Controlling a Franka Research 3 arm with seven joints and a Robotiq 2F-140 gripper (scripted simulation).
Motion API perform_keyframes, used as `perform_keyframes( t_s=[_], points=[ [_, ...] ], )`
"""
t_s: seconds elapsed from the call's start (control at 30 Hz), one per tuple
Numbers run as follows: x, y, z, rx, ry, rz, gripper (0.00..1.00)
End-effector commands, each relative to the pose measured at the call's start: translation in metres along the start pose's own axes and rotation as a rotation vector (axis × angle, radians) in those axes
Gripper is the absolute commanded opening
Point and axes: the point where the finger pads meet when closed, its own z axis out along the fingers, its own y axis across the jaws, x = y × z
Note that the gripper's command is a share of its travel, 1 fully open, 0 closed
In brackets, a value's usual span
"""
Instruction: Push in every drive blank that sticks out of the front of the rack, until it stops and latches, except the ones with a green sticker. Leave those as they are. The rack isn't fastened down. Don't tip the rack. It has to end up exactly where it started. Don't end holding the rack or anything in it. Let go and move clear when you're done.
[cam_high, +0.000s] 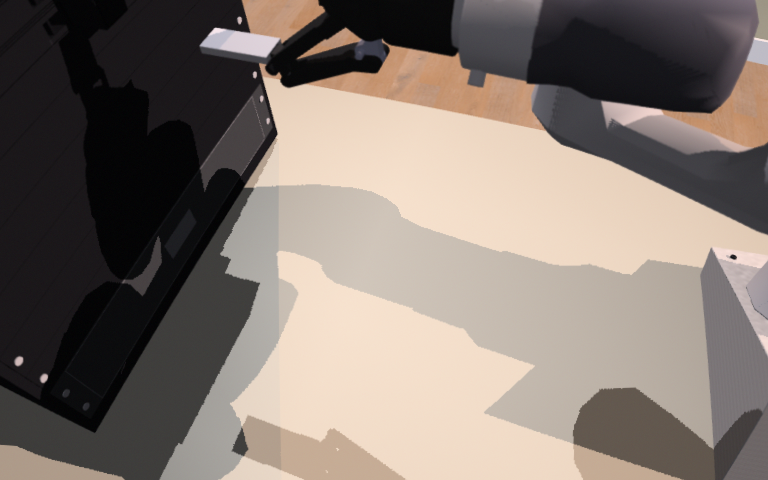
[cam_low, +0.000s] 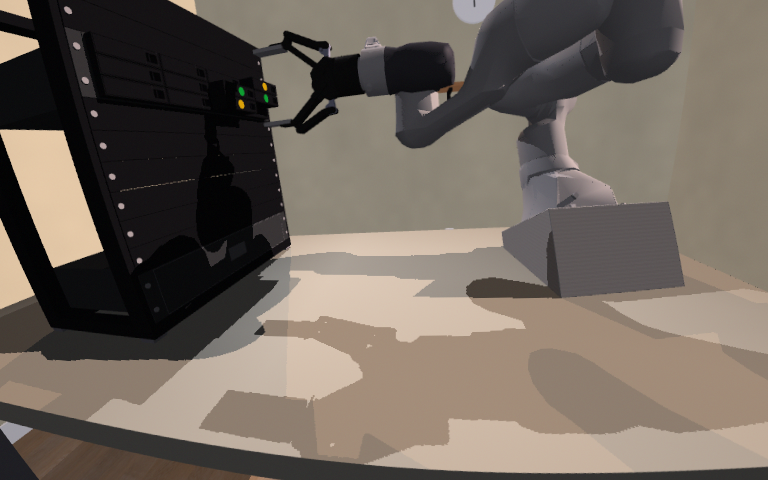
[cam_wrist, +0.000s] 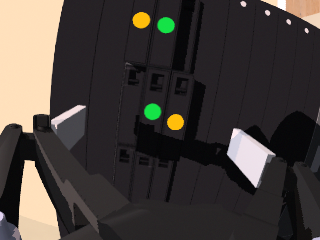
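Spread to full width and holding nothing, the black two-finger gripper (cam_low: 270, 86) with pale grey pads (cam_wrist: 251, 155) faces the front of the tall black metal rack (cam_low: 186, 186), its wrist axis roughly square to the panel. In the exterior view one fingertip sits at 12 o'clock and the other at 6 o'clock of a small cluster of black drive blanks near the rack's upper front corner, so the cluster lies between the open fingers — straight ahead along the approach line, close, though contact cannot be confirmed.

In the wrist view four round stickers mark the blanks: nearer the middle of the frame, a green sticker (cam_wrist: 152, 111) and beside it, at its 4 o'clock, an orange sticker (cam_wrist: 175, 122); farther away, at 12 o'clock, a second orange sticker (cam_wrist: 140, 20) and a second green sticker (cam_wrist: 166, 24) side by side. The central pair appears to stand proud of the panel, casting a shadow. How far each protrudes cannot be read exactly.

Judged from this, the orange-marked blank (cam_low: 241, 104) is the one to press, and its green-marked neighbour (cam_low: 241, 91) touches it. The blank's long axis runs into the rack, so the push should follow that axis. An off-centre or upward shove could catch the green blank or rock the unfastened rack on the beige table top (cam_low: 453, 339).
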Motion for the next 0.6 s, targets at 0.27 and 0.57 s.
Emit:
perform_keyframes(
  t_s=[0.27, 0.57],
  points=[
    [-0.0112, 0.0091, 0.0101, 0.003, 0.011, -0.011, 1.0],
    [-0.0112, 0.0091, 0.0101, 0.003, 0.011, -0.011, 1.0]
  ],
)
